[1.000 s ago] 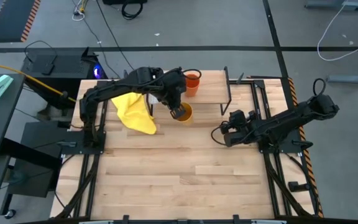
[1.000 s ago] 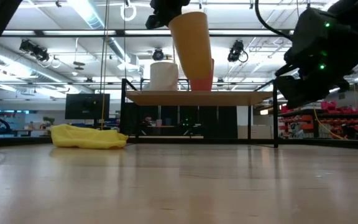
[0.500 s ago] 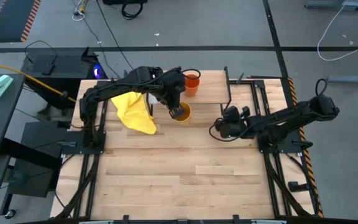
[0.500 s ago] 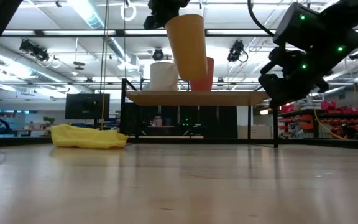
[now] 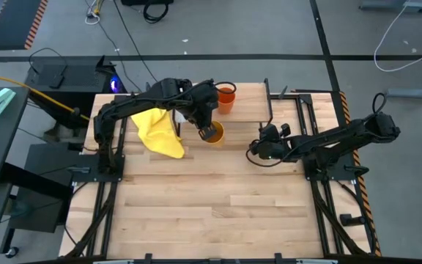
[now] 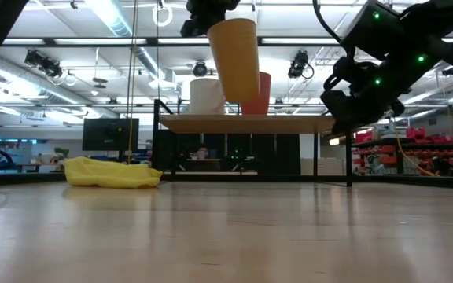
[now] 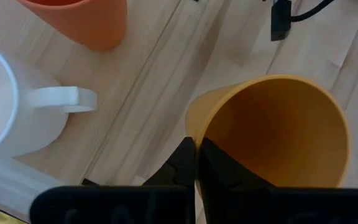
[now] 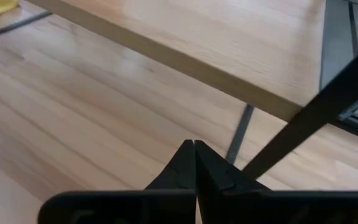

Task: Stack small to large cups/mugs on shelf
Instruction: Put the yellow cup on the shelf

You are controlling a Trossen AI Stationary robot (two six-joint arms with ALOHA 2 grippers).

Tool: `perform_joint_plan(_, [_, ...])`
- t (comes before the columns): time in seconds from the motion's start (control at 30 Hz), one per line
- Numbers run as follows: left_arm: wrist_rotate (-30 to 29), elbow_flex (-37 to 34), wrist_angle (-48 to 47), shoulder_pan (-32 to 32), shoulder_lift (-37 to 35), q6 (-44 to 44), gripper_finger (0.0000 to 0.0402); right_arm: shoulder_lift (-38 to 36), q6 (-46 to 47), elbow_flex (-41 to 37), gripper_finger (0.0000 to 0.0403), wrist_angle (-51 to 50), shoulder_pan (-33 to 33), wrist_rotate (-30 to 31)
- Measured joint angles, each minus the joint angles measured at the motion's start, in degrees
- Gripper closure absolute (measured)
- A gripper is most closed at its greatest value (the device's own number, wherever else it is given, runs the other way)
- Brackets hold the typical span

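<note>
Your tall yellow-orange plastic cup (image 6: 235, 58) hangs in the air, mouth up and slightly tilted, pinched by its rim in the left gripper (image 7: 196, 163), whose dark fingers are closed on the cup wall. It sits above the front edge of the low light-wood shelf on thin black legs (image 6: 250, 123), and in the overhead view the yellow-orange cup shows just off that edge, toward the open tabletop.

What matters for you next is the offset. The smaller orange-red cup (image 7: 79, 18) stands upright on the shelf just behind and beside the held cup, with the white handled mug (image 6: 208, 96) next to it. The held cup's long axis runs nearly vertical, so it likely needs to travel back over the board and then down.

The right gripper (image 8: 194, 163) hovers closed and empty in front of the shelf's far end, well apart from the cups; the left arm is plainly the nearer one. A crumpled yellow cloth (image 5: 157, 132) lies on the wooden tabletop (image 5: 218, 205) beside the shelf.
</note>
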Motion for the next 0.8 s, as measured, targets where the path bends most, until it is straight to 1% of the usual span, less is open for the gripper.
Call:
perform_joint_plan(0.07, [0.00, 0.00, -0.04, -0.02, 0.00, 0.00, 0.0391, 0.00, 0.53, 0.00, 0.0402, -1.28, -0.22, 0.02])
perform_joint_plan(0.2, [0.00, 0.00, -0.10, -0.09, 0.00, 0.00, 0.0391, 0.00, 4.91, 0.00, 0.0402, -5.96, 0.32, -1.20])
perform_joint_plan(0.4, [0.00, 0.00, -0.12, -0.07, 0.00, -0.02, 0.0391, 0.00, 15.30, 0.00, 0.0403, -19.68, 1.61, -1.33])
perform_joint_plan(0.47, [0.00, 0.00, -0.11, -0.07, 0.00, -0.02, 0.0391, 0.00, 17.67, 0.00, 0.0403, -22.21, 1.58, -0.84])
perform_joint_plan(0.57, [-0.02, 0.00, -0.10, -0.07, 0.00, -0.02, 0.0391, 0.00, 17.66, 0.00, 0.0403, -22.46, 0.48, 1.06])
perform_joint_plan(0.67, [0.00, -0.02, -0.10, -0.07, 0.00, -0.02, 0.0391, -0.02, 16.14, 0.00, 0.0403, -23.47, -1.89, 1.15])
perform_joint_plan(0.8, [0.00, -0.02, -0.10, -0.07, 0.00, -0.02, 0.0391, -1.95, 17.15, 0.00, 0.0403, -27.50, -5.22, 1.12])
